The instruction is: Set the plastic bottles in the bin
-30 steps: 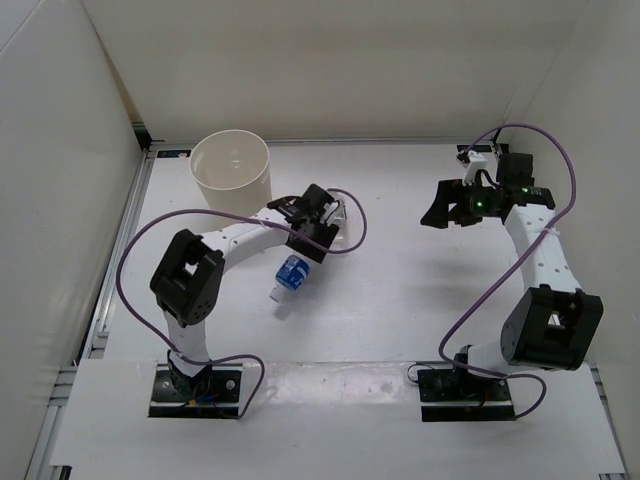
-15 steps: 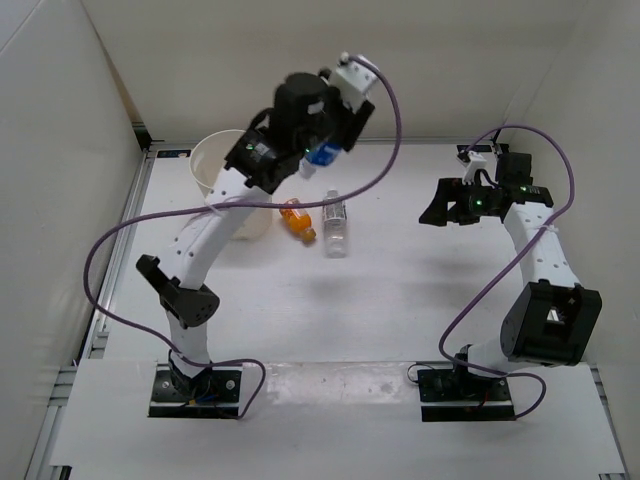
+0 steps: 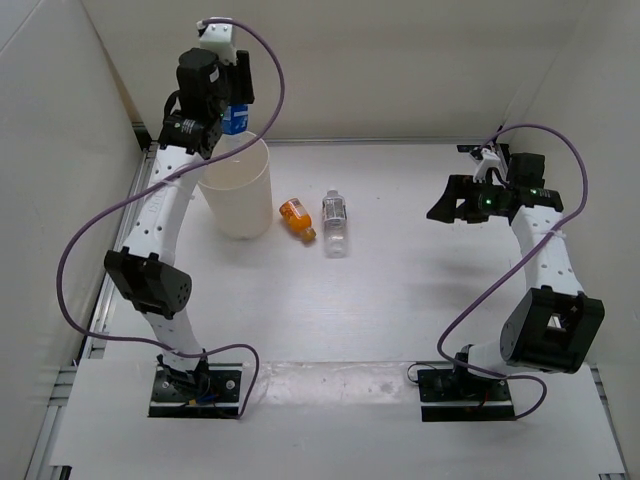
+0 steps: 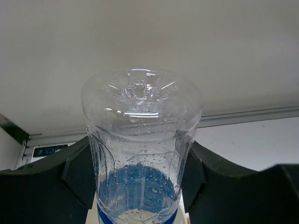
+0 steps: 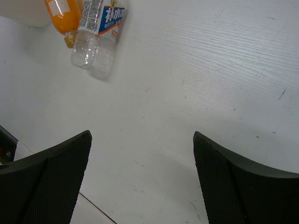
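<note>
My left gripper (image 3: pixel 232 112) is raised high above the far rim of the cream-white bin (image 3: pixel 238 187) and is shut on the clear bottle with the blue label (image 3: pixel 236 118). In the left wrist view the bottle (image 4: pixel 140 149) fills the frame, base towards the camera, between the two black fingers (image 4: pixel 79 175). The short orange bottle (image 3: pixel 297 219) and the clear bottle with the pale label (image 3: pixel 336 223) lie side by side on the table right of the bin. They also show in the right wrist view (image 5: pixel 65 14) (image 5: pixel 98 32). My right gripper (image 3: pixel 447 204) is open and empty, far to the right.
White walls enclose the table on the left, back and right. A metal rail (image 3: pixel 130 215) runs along the left edge beside the bin. The left arm's purple cable (image 3: pixel 85 235) loops out to the left.
My left arm has swung left and back with the blue-label bottle, from over the table right of the bin to above the bin's far rim. The right arm has barely moved.
</note>
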Tool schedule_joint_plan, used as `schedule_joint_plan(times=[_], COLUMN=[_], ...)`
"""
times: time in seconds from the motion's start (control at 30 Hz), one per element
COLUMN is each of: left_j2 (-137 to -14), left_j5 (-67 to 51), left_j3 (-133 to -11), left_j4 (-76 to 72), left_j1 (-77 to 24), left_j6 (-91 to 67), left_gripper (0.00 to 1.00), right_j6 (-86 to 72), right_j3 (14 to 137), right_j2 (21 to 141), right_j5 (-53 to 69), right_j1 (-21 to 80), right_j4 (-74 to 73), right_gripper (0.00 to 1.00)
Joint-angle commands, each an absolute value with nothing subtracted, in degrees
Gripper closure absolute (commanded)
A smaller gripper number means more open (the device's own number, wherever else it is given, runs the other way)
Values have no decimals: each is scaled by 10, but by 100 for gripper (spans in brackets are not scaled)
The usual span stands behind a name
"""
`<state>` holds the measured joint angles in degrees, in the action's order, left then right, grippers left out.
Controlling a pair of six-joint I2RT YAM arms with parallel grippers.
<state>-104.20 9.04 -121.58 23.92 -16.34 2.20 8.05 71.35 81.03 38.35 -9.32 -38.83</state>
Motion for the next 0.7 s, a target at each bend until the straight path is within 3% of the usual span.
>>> schedule_joint_plan(times=[0.0,0.47,0.6,0.67], left_j2=[-1018,-990,-959,-941], left_j5=[74,69,97,114], left_j3=[-1200,-1076,-1040,-1032], left_j4=[212,200,186,183], left_j1=[-142,-115,-108,-105], left_j6=[-33,-67,-62,-51], left_gripper=[42,31,7,0], right_j6=[76,69,62,60], right_j3=[720,750,763,767], right_j2=[804,808,800,798], right_j5=[399,406,404,410], right_j1=[-100,-99,-85,-75], right_j4=[-370,-386,-379,-373], right_gripper=[10,10,10,10])
